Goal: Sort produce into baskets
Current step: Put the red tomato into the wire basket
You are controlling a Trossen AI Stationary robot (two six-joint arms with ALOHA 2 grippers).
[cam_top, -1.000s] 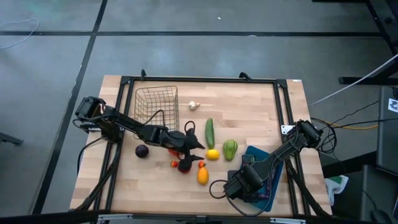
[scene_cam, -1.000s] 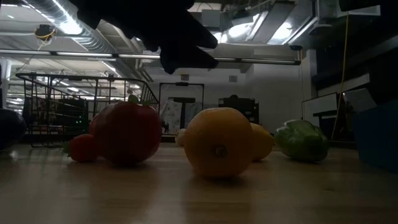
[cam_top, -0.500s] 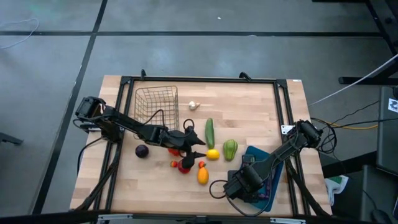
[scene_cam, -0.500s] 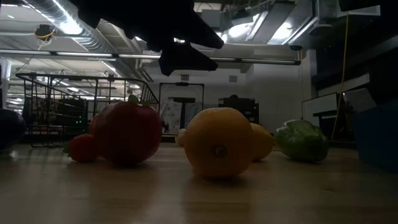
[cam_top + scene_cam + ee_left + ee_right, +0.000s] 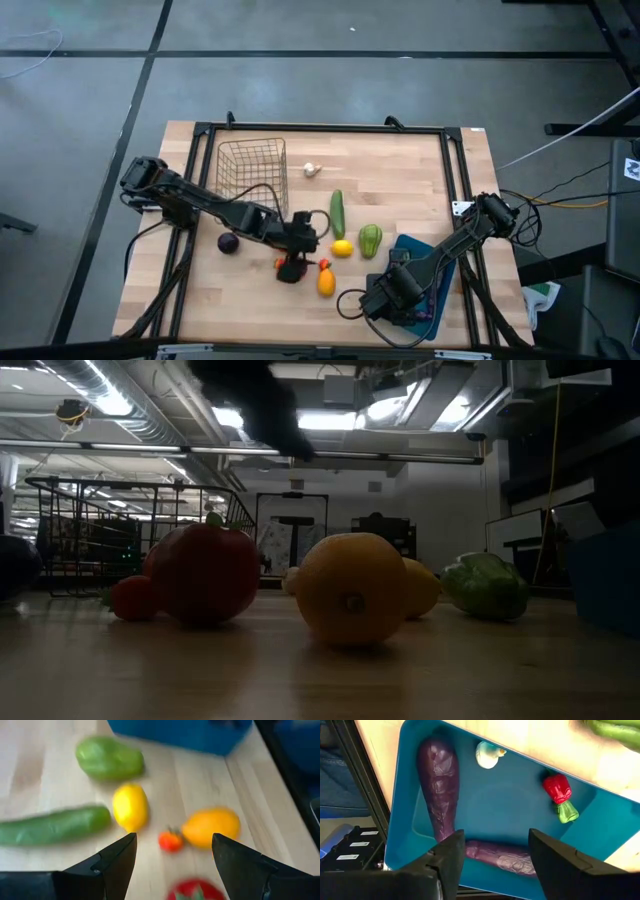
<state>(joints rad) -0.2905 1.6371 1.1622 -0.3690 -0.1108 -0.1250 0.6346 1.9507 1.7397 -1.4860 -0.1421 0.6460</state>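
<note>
My left gripper (image 5: 172, 857) is open and hangs above a large red tomato (image 5: 205, 572), whose top shows between its fingers (image 5: 196, 890). It also shows in the high view (image 5: 298, 252). Ahead of it on the wood lie a small tomato (image 5: 171, 840), an orange (image 5: 210, 826), a lemon (image 5: 130, 806), a cucumber (image 5: 55, 825) and a green pepper (image 5: 110, 757). My right gripper (image 5: 495, 862) is open over the teal tray (image 5: 485, 800). The tray holds two purple eggplants (image 5: 437, 780), a garlic (image 5: 487, 754) and a small red piece with a green stem (image 5: 559, 792).
The wire basket (image 5: 252, 170) stands at the table's far left. A garlic (image 5: 312, 169) lies beside it on the wood. A dark purple round piece (image 5: 229, 242) lies on the near side of the left arm. A second small tomato (image 5: 280, 263) lies by the large one.
My left gripper has drawn back a little toward the table's left and near edge, over the large tomato. In the low view its dark shape has gone up and to the picture's left. The produce has kept its place.
</note>
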